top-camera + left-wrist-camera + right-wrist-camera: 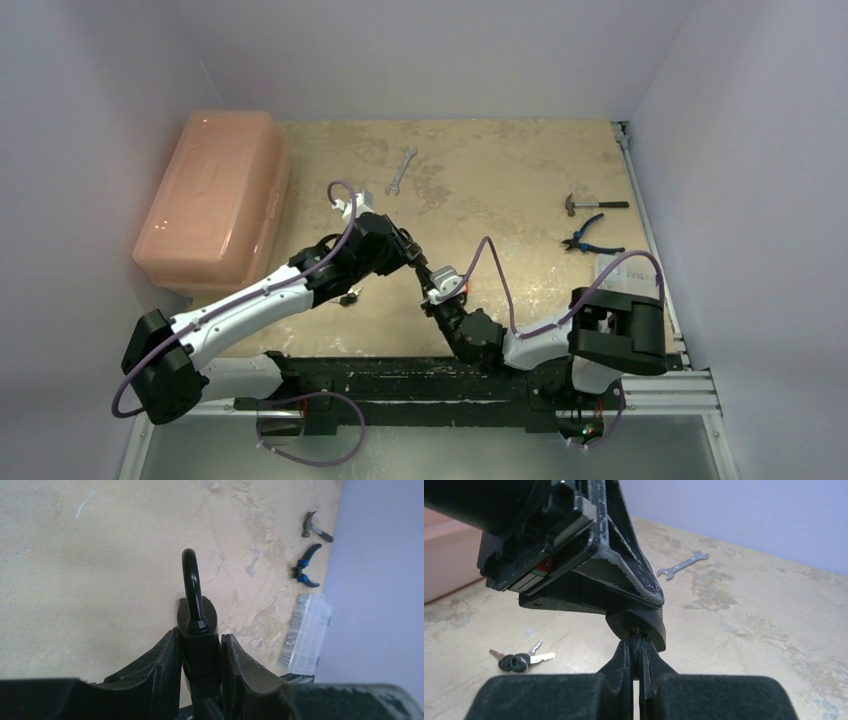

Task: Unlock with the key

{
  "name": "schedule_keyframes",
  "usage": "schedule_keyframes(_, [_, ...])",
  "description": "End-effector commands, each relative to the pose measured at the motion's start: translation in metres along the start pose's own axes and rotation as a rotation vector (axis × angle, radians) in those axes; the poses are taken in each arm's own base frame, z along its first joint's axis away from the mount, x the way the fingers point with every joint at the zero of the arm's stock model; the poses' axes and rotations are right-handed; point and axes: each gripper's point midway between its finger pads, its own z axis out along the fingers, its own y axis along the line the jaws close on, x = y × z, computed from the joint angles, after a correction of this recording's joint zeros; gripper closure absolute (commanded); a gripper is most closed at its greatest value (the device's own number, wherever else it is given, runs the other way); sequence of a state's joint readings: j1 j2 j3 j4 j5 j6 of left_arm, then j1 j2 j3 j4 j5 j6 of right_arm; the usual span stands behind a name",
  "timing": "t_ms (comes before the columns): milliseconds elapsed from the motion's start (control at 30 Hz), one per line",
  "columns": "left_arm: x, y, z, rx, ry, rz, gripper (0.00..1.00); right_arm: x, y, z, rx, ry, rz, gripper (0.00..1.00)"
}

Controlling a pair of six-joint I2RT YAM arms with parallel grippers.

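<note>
My left gripper [200, 641] is shut on the body of a black padlock [200, 650], whose shackle [190, 582] points towards the camera, off the table. In the right wrist view the padlock's underside [644, 621] hangs just above my right gripper [637, 646], which is shut on the dark head of a key [636, 642] that goes into the keyhole. In the top view the left gripper [410, 251] and the right gripper [431, 289] meet at mid-table. A spare pair of keys [519, 661] lies on the table to the left.
A pink plastic box [215, 200] stands at the far left. A wrench [400, 172] lies at the back centre. A hammer [595, 205], blue-handled pliers [592, 238] and a clear plastic case [306, 632] lie along the right edge.
</note>
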State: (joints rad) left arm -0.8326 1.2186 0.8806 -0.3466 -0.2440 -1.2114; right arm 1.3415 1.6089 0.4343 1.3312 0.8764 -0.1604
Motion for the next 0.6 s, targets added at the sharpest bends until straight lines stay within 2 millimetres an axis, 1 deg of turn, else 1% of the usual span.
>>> schedule_keyframes(0, [0.021,-0.046,-0.03,0.19,0.107,0.029,1.0,-0.084,-0.002,0.009,0.016,-0.2,0.18,1.0])
schedule_keyframes(167, [0.016,-0.065,-0.04,0.302,0.076,0.056,1.0,-0.094,-0.008,0.009,0.029,-0.216,0.186,1.0])
schedule_keyframes(333, [0.016,-0.072,-0.046,0.365,0.065,0.063,1.0,-0.1,-0.011,0.007,0.034,-0.219,0.192,1.0])
schedule_keyframes(467, [0.012,-0.076,-0.05,0.386,0.046,0.077,1.0,-0.106,-0.014,0.005,0.033,-0.221,0.198,1.0])
schedule_keyframes(533, [0.008,-0.078,-0.052,0.394,0.028,0.086,1.0,-0.105,-0.014,0.003,0.019,-0.204,0.186,1.0])
schedule_keyframes(567, [0.006,-0.079,-0.053,0.396,0.016,0.094,1.0,-0.105,-0.012,0.002,0.002,-0.191,0.184,0.95])
